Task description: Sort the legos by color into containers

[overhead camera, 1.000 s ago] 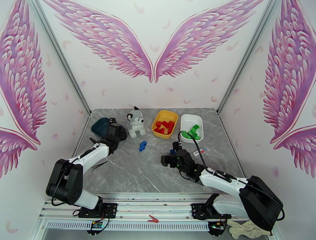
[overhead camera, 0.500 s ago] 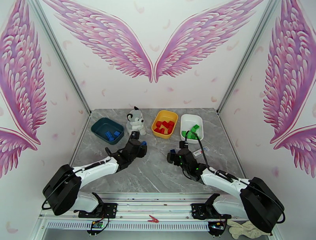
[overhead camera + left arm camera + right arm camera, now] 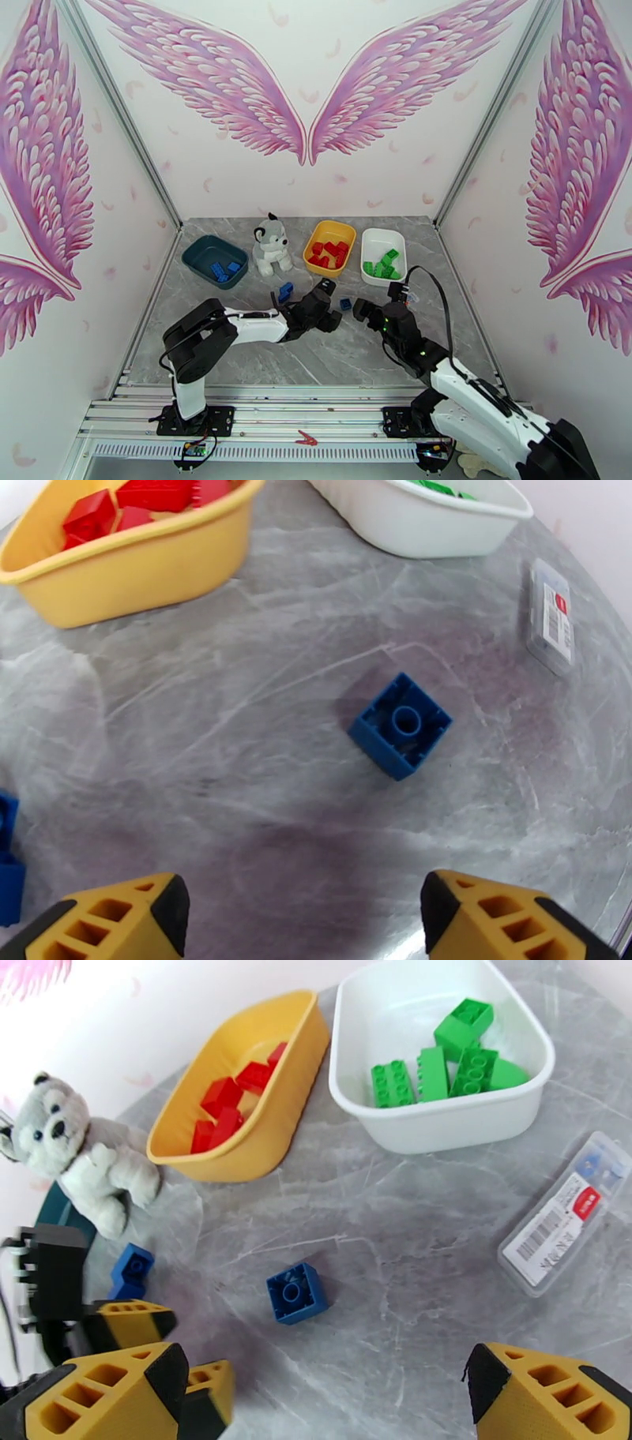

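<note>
Between the two grippers, on the grey marble table (image 3: 261, 355), a lone blue brick (image 3: 400, 725) lies square and studs-down, so its hollow underside and round centre tube show. It touches nothing. A blue pair (image 3: 131, 1270), touching each other, sits near the plush dog (image 3: 79, 1161). Red bricks (image 3: 221, 1100) lie in the yellow tray (image 3: 261, 1157), green bricks (image 3: 426, 1074) in the white tray (image 3: 442, 1130), and small blue bricks (image 3: 223, 271) in the teal tray (image 3: 197, 251). The left gripper (image 3: 304, 910) has its jaws apart and empty, short of the lone blue brick. The right gripper (image 3: 324, 1374) is likewise spread wide and holds nothing. A clear case (image 3: 562, 1216) beside the white tray bears a barcode label with a red patch; its print is too small to read.
</note>
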### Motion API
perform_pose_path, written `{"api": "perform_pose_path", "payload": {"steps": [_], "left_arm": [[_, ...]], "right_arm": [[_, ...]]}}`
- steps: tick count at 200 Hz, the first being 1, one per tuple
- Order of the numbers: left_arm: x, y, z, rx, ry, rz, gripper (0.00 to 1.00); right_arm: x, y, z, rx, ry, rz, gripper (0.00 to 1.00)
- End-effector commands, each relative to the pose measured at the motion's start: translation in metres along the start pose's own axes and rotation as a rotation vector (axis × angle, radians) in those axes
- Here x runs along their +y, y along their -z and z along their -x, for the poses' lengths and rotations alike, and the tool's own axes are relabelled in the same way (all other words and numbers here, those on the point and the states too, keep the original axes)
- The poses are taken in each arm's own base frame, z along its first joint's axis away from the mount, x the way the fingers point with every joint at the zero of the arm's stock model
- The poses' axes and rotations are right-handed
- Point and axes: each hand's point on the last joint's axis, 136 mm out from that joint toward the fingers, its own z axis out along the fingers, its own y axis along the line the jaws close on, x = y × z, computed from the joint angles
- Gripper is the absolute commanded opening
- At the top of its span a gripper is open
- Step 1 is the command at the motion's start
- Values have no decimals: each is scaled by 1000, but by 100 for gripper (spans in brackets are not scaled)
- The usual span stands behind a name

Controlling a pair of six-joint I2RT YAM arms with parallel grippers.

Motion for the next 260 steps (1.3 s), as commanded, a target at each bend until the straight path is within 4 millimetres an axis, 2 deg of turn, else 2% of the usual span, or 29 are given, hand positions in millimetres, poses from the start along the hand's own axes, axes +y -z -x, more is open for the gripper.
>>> {"api": "perform_pose_path", "payload": {"steps": [1, 22, 52, 64, 68, 82, 133, 155, 190, 221, 249, 252, 255, 260], "left_arm": [[-14, -14, 8, -11, -45, -31, 82], [-14, -29, 10, -3, -66, -12, 81], [-20, -46, 15, 15, -105, -7, 79], [-17, -51, 9, 31, -117, 6, 79], [-21, -52, 22, 7, -116, 2, 79], [-20, -56, 25, 6, -124, 17, 78], [-19, -72, 26, 30, -153, 46, 68], [-23, -77, 23, 40, -154, 27, 60], [-27, -75, 19, 42, -152, 3, 49], [-26, -68, 17, 33, -139, 6, 34], [-22, -48, 25, -14, -110, 6, 29], [-23, -45, 31, -31, -104, 4, 29], [-19, -42, 22, -19, -105, 9, 28], [-18, -37, 23, -27, -100, 11, 28]], "right_arm": [[-19, 14, -3, -12, -15, -46, 99], [-17, 25, 2, -32, -21, -16, 99], [-13, 30, 4, -34, -21, 9, 99], [-12, 31, 4, -33, -19, 12, 99], [-12, 31, 5, -33, -19, 13, 99], [-10, 31, 5, -31, -20, 23, 99], [-8, 31, 3, -25, -17, 37, 99], [-7, 31, 4, -27, -16, 40, 99], [-8, 31, 4, -28, -15, 36, 99], [-8, 30, 3, -28, -16, 38, 99], [-5, 28, 1, -22, -13, 57, 99], [-4, 28, 0, -19, -11, 60, 99], [-3, 27, -1, -17, -12, 67, 99], [-1, 27, -1, -15, -13, 77, 99]]}}
